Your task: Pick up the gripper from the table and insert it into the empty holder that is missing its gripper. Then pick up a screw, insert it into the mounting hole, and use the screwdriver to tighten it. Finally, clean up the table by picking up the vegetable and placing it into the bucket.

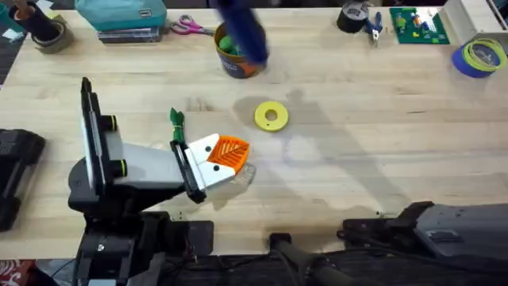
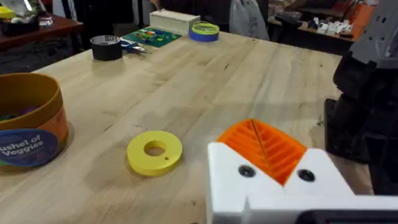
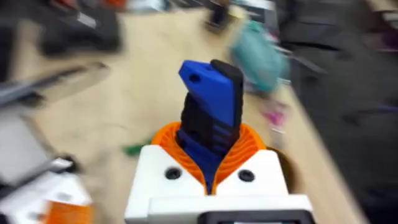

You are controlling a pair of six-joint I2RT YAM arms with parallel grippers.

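Your desk carries the left arm, whose claw lies low near the front; its fingers are closed together. Your right claw is clamped around the blue screwdriver. The bucket stands at the back, the yellow disc nearer.

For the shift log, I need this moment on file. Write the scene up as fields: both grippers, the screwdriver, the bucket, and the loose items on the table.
left gripper: low over the near side of the table
right gripper: shut on the screwdriver
screwdriver: blue and black, upright between the orange pads
bucket: upright at the far side, something green inside
yellow disc: flat on the table, between bucket and left gripper
green piece: on the table beside the left arm
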